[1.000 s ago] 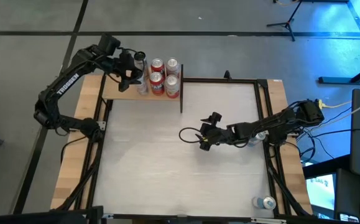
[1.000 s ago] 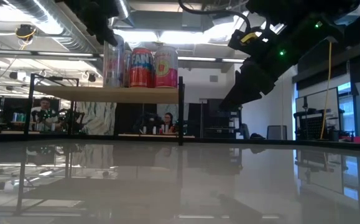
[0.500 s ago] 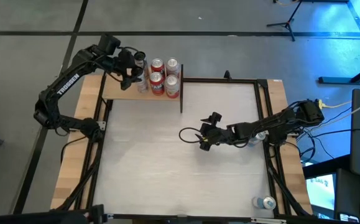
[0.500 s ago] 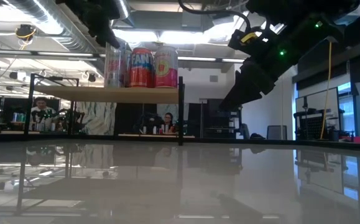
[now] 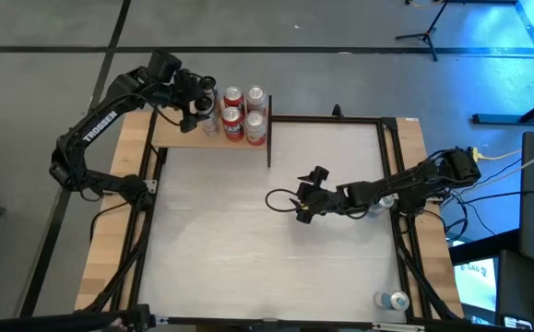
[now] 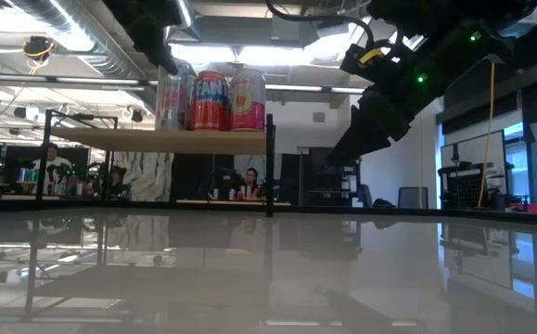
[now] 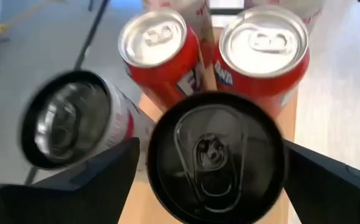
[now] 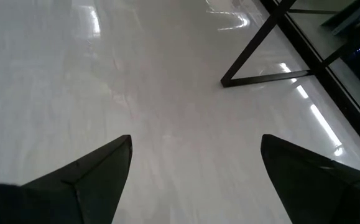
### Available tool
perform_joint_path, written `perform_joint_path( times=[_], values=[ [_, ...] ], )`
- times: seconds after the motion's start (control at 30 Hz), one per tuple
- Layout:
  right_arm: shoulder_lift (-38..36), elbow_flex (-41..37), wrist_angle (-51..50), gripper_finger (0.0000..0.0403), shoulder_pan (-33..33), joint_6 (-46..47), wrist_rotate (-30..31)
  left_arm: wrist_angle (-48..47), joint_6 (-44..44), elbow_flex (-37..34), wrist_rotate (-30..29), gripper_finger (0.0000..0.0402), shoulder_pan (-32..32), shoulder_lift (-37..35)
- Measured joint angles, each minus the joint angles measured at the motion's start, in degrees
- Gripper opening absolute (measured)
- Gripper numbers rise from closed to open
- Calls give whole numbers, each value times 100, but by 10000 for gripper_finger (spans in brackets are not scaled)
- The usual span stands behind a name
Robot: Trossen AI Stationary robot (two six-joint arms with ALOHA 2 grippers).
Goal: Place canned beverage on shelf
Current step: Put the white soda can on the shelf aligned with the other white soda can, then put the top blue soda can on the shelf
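Note:
The shelf (image 5: 176, 135), a tan board on a black frame, stands at the table's far left. On it stand several red cans (image 5: 232, 117) and two dark-topped cans. My left gripper (image 5: 197, 97) is over the shelf's left part, slanting down. In the left wrist view its open fingers (image 7: 108, 177) stand on either side of one upright dark-topped can (image 7: 216, 155), which rests on its base on the board. The second dark-topped can (image 7: 68, 121) is beside it. My right gripper (image 5: 300, 208) hangs open over the table's middle, with nothing between its fingers (image 8: 80, 177). My left gripper's fingers flank the upright can's rim (image 7: 158, 134) from above at a slant. A thin strip of light shows along one finger, while the other finger's tip lies at the rim's edge. I cannot tell whether it touches the can.
Another can (image 5: 396, 300) lies at the table's near right corner. The shelf's black corner post (image 6: 270, 162) stands at its right end. The wide whitish tabletop (image 5: 248, 258) spreads between the arms. People sit in the room behind (image 6: 248, 181).
My left gripper has stayed at the shelf, turned a little at the wrist, and its fingers stand wider apart than a second ago. The can between them stays upright on the board.

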Motion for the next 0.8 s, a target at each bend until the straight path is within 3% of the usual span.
perform_joint_path(
  times=[0.23, 0.37, 0.6, 0.8],
  values=[
    [0, 0, 0, 356, 0, 0, -39, -4, -24, 399, -145, 353, -183, -241],
    [0, 0, 1, 356, 0, -1, -48, -3, -365, 704, 94, 353, -275, -424],
    [0, 0, 50, 356, 0, -2, -77, 277, -1718, 893, 1632, 352, -705, -633],
    [0, 1, 232, 356, 0, -4, -382, -160, -1669, 486, 2820, 352, -1646, -668]
  ],
)
